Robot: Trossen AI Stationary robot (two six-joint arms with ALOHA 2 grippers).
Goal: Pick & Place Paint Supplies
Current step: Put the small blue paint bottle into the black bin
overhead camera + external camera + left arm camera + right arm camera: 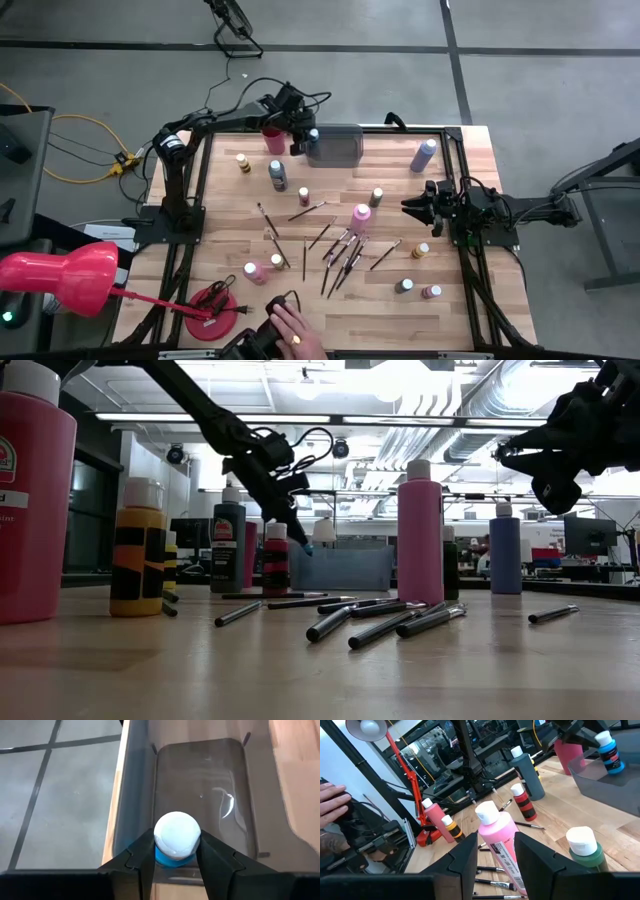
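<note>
Grey tray (pixel 240 780) interior unobstructed below bottle (pixel 177 837)

1. I see my left gripper (pixel 303 546) holding a small blue bottle (pixel 311 548) above the grey tray (pixel 345 569).
2. My right gripper (pixel 520 452) hangs high.
3. Dark-handled paintbrushes (pixel 385 627) lie before a tall pink bottle (pixel 420 532).

1. The worktop (pixel 330 300) is pale wooden plank with a dark metal frame round its edges.
2. The floor (pixel 540 30) is grey concrete crossed by dark lines.
3. A yellow cable (pixel 75 125) trails over the floor beside the worktop.
4. A red desk lamp (pixel 55 278) stands at a worktop corner.
5. Long ceiling strip lights (pixel 330 420) and silver ducts (pixel 480 405) run overhead.
</note>
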